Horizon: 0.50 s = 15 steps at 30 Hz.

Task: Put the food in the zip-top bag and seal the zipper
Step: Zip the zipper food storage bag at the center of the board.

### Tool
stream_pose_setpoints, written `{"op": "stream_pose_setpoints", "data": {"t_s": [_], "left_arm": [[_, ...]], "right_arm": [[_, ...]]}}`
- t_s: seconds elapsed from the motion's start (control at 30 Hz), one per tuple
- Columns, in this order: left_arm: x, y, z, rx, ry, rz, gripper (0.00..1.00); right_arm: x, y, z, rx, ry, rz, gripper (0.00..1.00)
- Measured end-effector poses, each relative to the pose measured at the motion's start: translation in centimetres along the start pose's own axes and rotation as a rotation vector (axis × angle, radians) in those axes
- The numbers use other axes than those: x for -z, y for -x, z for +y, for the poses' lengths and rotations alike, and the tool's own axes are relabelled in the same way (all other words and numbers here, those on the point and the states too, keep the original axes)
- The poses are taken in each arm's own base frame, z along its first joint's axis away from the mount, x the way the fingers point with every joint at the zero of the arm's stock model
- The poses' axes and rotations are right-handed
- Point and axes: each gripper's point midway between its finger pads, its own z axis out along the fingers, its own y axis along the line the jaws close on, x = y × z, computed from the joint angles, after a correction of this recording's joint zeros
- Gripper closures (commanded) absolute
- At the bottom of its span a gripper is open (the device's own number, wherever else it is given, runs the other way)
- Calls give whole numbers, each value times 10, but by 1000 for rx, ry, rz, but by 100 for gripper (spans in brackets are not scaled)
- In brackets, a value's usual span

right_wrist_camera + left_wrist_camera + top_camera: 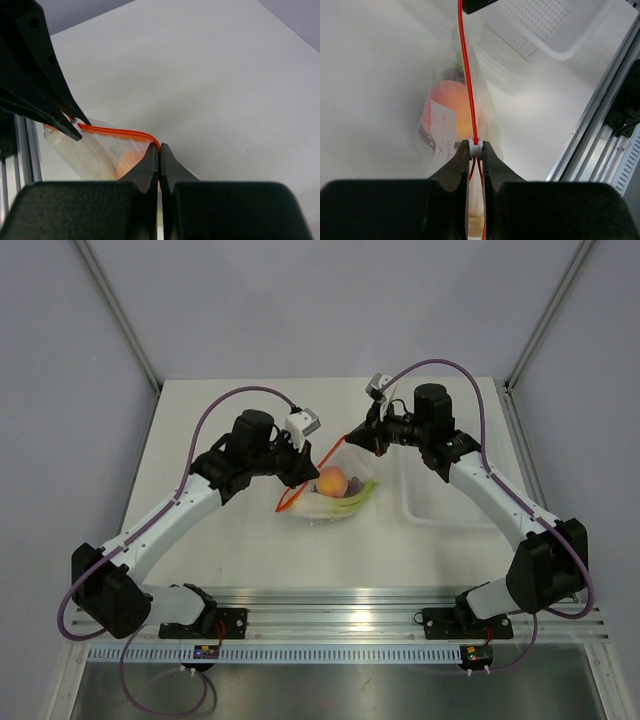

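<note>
The clear zip-top bag (335, 498) lies mid-table with the peach-like fruit (331, 482), pale-green stalks (358, 499) and dark grapes inside; the fruit shows through the plastic in the left wrist view (451, 107). The orange-red zipper (322, 466) is stretched taut between both grippers. My left gripper (476, 149) is shut on the small white slider (475, 148) on the zipper (467, 65); behind the slider the strip splits in two. My right gripper (159, 148) is shut on the zipper's far end (120, 133). In the top view the left gripper (303, 472) and right gripper (360, 436) hold the bag's mouth edge raised.
A rigid clear rectangular tray (447, 488) stands on the table at the right, close to the right arm; it also shows in the left wrist view (547, 25). The metal rail (340, 625) with the arm bases runs along the near edge.
</note>
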Motion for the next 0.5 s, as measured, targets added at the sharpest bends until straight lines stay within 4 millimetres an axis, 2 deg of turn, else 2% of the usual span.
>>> {"op": "stream_pose_setpoints", "data": {"t_s": [0.27, 0.5], "left_arm": [[12, -6, 10, 51, 88, -6, 100], [20, -29, 11, 107, 127, 2, 100]], "right_arm": [[-1, 17, -18, -32, -82, -80, 100], [-1, 21, -25, -55, -115, -104, 100]]}}
